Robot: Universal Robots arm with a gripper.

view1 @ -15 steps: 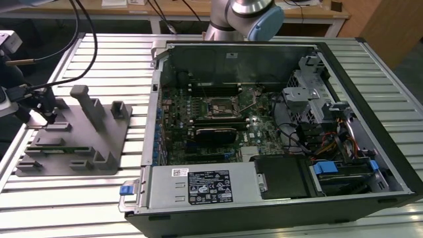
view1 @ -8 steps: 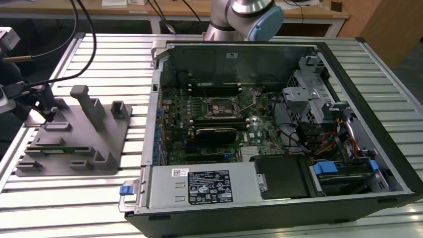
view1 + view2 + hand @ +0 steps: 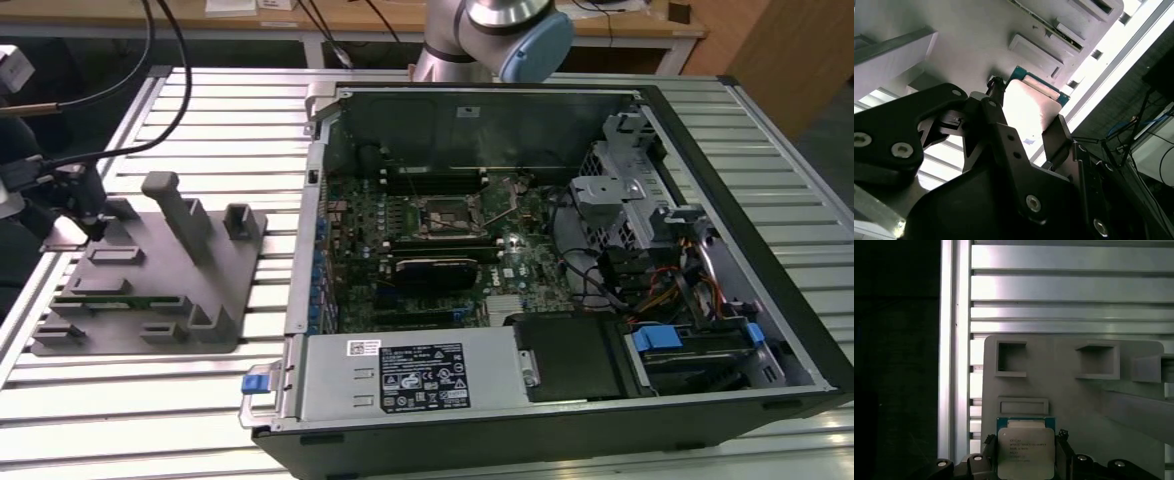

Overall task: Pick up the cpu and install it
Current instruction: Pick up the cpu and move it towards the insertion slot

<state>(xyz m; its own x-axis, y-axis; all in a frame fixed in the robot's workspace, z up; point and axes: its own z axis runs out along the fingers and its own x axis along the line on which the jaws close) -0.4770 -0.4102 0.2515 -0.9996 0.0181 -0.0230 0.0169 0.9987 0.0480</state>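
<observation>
The pincer [image 3: 1025,437] pinches the cpu [image 3: 1026,452] by two opposite edges, over the grey fixture plate [image 3: 1074,405]. The chip looks light, stiff and slick-topped, with a probably delicate underside, so an edge grip suits it.

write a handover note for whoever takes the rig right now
Gripper: jaws shut on two opposite edges of the cpu, as both wrist views show.
Cpu: at the grey fixture plate, on the exterior view's left, beside the open computer case. It has lifted off the plate.
Done: the grasp.
Left: the cpu is not yet in the motherboard socket; carry and install remain.
</observation>
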